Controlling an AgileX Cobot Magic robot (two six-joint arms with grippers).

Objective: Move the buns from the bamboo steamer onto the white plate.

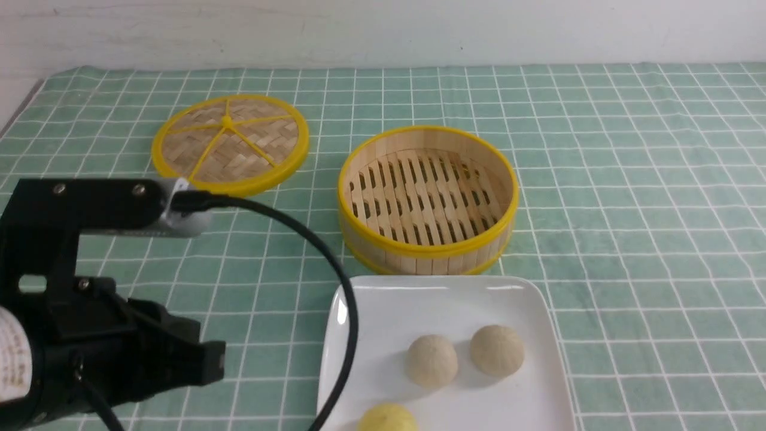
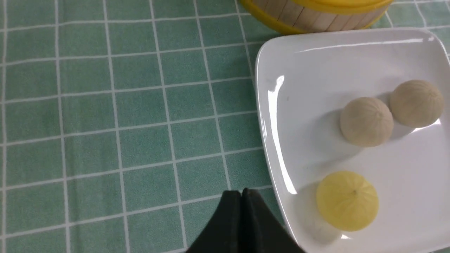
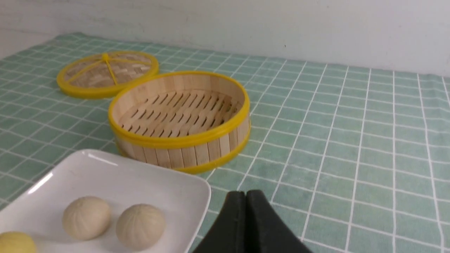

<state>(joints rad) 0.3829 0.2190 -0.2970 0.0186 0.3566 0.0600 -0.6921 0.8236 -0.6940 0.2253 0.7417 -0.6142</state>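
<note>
A green tablecloth (image 1: 628, 179) checked with thin white lines covers the whole work surface and lies flat. Behind the bamboo steamer (image 1: 428, 254) the cloth runs back to a plain white wall (image 1: 383, 30), faintly scuffed. Light glints off glossy surfaces but casts only soft shadows.

The steamer stands upright near the middle of the cloth, its slatted floor fully in sight. Its woven lid (image 1: 230, 143) lies flat to the steamer's left and a little further back, apart from it. The white plate (image 1: 383, 323) sits just in front of the steamer, on the robot's side; whether the two touch cannot be told.

All three buns are on the plate. Two beige buns (image 1: 432, 360) rest close together, side by side, and the yellow bun (image 1: 388, 419) lies farther from the steamer than they do.

The left gripper (image 2: 241, 192) is over bare cloth to the front-left of the steamer, beside the plate's left rim, its jaws pressed together with nothing between them. The right gripper (image 3: 246, 193) is over cloth to the front-right of the steamer, near the plate's corner, jaws likewise closed and empty. A black cable (image 1: 335, 269) loops from the left arm (image 1: 90, 335) across the plate's left edge.
</note>
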